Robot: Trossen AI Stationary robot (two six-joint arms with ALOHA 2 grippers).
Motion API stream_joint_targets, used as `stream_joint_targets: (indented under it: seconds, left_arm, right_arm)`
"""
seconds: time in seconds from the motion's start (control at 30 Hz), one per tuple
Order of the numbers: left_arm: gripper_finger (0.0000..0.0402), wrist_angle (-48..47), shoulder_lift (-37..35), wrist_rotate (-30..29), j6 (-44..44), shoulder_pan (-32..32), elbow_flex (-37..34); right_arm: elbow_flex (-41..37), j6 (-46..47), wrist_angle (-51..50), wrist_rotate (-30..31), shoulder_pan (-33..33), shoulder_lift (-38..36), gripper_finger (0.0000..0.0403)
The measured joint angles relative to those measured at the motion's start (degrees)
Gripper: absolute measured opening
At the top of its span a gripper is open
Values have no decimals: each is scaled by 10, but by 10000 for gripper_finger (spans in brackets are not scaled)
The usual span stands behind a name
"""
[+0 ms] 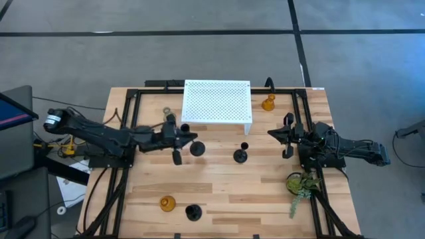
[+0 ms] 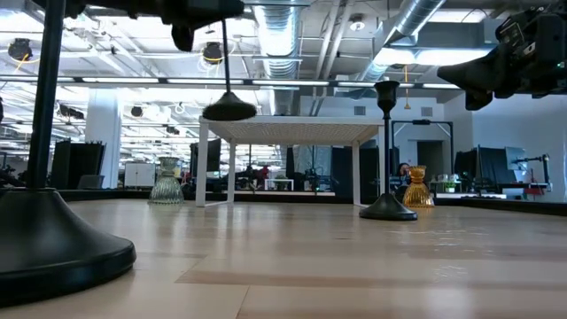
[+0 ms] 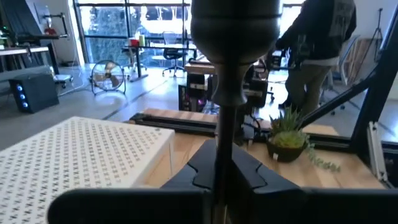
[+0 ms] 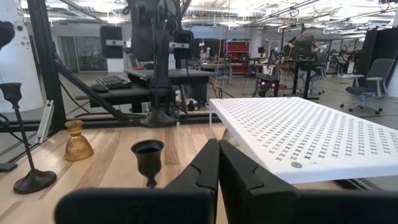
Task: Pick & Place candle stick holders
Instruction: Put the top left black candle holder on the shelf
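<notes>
My left gripper [image 1: 188, 139] is shut on a tall black thin-stemmed candle stick holder [image 2: 228, 106] and holds it in the air in front of the white rack. My right gripper [image 1: 285, 136] is shut and empty near the table's right side [image 4: 217, 171]. A shorter black holder [image 1: 242, 154] stands on its round base between the arms. Another black holder [image 1: 193, 212] and an amber glass one [image 1: 167, 203] stand near the front edge. A second amber one [image 1: 268, 103] stands at the back right. A clear glass one [image 2: 166, 182] stands by the rack's left leg. My left gripper pinches the tall holder's thin stem [image 3: 219, 146] between its two fingers, below the cup [image 3: 233, 28]. The fingers come level from the table's left and lie across the stem. The holder hangs about upright, and its round base [image 2: 229, 110] is lifted clear of the table.
A white perforated rack [image 1: 217, 101] stands on legs at the table's back middle. A green plant sprig [image 1: 302, 184] lies at the right, near my right arm. A person [image 3: 323, 37] stands in the room beyond the table's right side.
</notes>
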Motion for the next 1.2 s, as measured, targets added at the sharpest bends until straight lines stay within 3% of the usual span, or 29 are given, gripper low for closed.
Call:
stream_joint_targets:
  seconds: [0.2,0.5,0.67,0.87,1.2]
  left_arm:
    - [10,-67,-38,-2,14,9,34]
    - [11,-220,-32,-13,106,91,185]
    - [12,-221,-33,-2,122,176,215]
    - [13,-191,-16,101,96,296,220]
    - [10,-109,97,174,43,434,220]
  right_arm:
    - [0,0,0,0,0,0,0]
    - [0,0,0,0,0,0,0]
    - [0,0,0,0,0,0,0]
    - [0,0,0,0,0,0,0]
    - [0,0,-1,22,0,0,0]
